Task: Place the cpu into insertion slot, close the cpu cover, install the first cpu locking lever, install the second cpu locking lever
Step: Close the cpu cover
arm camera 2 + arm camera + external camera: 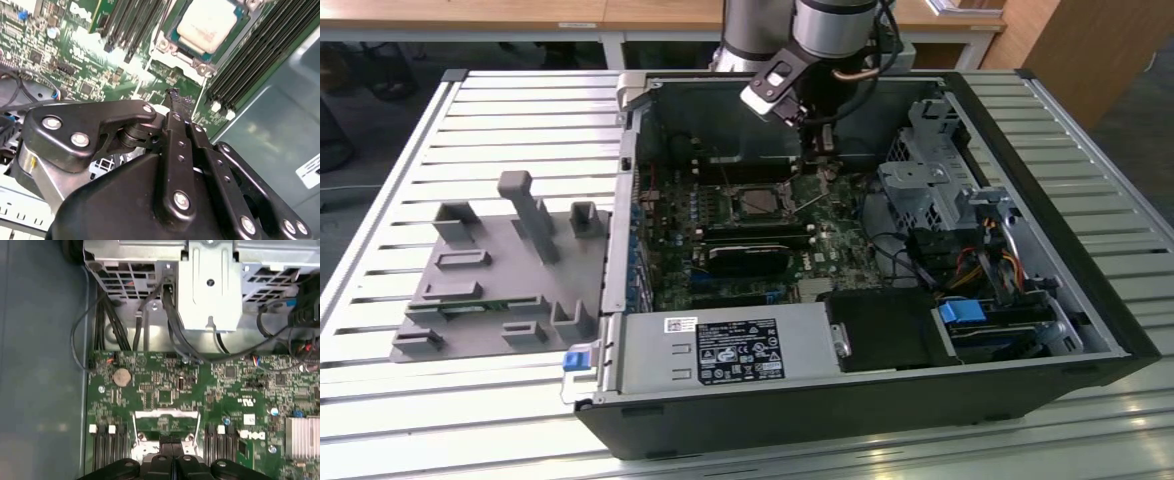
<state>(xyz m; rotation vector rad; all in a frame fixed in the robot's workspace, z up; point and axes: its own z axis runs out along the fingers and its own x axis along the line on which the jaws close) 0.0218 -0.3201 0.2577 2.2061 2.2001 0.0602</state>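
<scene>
So, nearest in the exterior view is the black pc case on the slatted table. The power supply runs along the case's front edge, well to the near side of the insertion slot. A grey fixture tray sits outside the case, well off to the exterior view's left of the slot.

The slot itself sits in the middle of the green board, with long black memory slots running just beside it on two opposite sides. The cpu is sitting in the slot, pale metal top facing up. The cpu cover looks like it's standing open, raised on the side toward the drive cage.

The gripper hangs just beside the slot, toward the exterior view's right, over bare board. Its jaws are pressed together and I can't see anything pinched between them. Can't tell if the tip touches the board.

The perforated drive cage is to the exterior view's right of the slot. Beyond the slot, the arm rises up out of the case, with wooden desks further back.
</scene>
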